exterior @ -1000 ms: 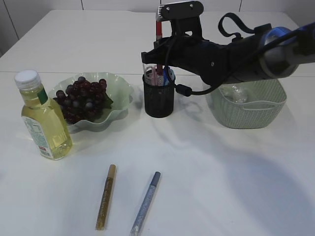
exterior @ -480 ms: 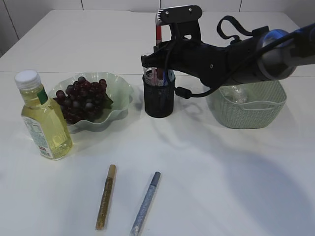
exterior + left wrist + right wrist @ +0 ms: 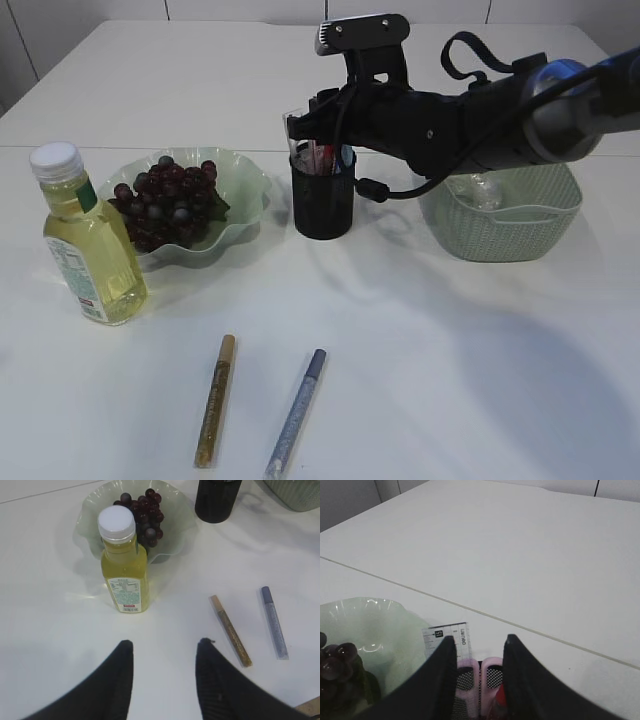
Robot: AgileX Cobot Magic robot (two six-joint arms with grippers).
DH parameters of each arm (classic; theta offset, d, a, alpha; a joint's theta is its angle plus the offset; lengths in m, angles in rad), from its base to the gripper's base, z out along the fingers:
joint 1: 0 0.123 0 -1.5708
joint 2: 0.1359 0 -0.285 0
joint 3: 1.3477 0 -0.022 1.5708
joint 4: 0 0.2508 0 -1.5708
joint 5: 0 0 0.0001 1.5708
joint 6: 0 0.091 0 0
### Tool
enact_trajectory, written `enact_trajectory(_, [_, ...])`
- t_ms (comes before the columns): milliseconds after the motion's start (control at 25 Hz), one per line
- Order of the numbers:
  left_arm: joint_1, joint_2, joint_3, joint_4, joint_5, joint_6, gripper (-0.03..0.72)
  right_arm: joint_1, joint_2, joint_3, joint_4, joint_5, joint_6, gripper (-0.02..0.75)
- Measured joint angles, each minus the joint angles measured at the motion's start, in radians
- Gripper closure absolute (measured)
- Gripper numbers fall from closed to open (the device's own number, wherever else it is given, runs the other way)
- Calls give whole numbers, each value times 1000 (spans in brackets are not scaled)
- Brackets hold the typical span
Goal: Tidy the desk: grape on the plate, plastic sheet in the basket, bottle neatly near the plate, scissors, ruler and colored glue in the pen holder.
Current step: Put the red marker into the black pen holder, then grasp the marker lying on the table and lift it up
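My right gripper point(image 3: 314, 128) hovers just over the black mesh pen holder point(image 3: 322, 205), jaws open. In the right wrist view, pink scissors handles point(image 3: 477, 675), a clear ruler point(image 3: 462, 637) and a red glue stick point(image 3: 500, 700) stand in the holder below the right gripper point(image 3: 479, 642). Grapes point(image 3: 165, 200) lie on the green plate point(image 3: 240, 175), with the yellow bottle point(image 3: 90, 245) upright at its left. A gold glue pen point(image 3: 215, 400) and a silver-blue glue pen point(image 3: 296, 412) lie on the table in front. My left gripper point(image 3: 164, 647) hangs open and empty above bare table.
A green woven basket point(image 3: 505, 225) stands right of the pen holder, with the crumpled clear plastic sheet point(image 3: 475, 190) inside. My right arm stretches across above it. The white table has a seam line running behind the plate.
The red glue stick that stuck up in my right gripper has dropped down into the pen holder. The right jaws have opened. The left arm has not moved.
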Motion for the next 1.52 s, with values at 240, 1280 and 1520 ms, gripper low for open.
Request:
enact_trajectory(240, [0,0,0,0,-2,-2,379,0,-9,0,17,12,0,457])
enact_trajectory(1280, [0,0,0,-5,-21,-2,379,0,-214,-412,150,1282,99,459])
enact_trajectory(1520, [0,0,0,-6,-22,-2,379,0,-216,-440,143,1501,306,459])
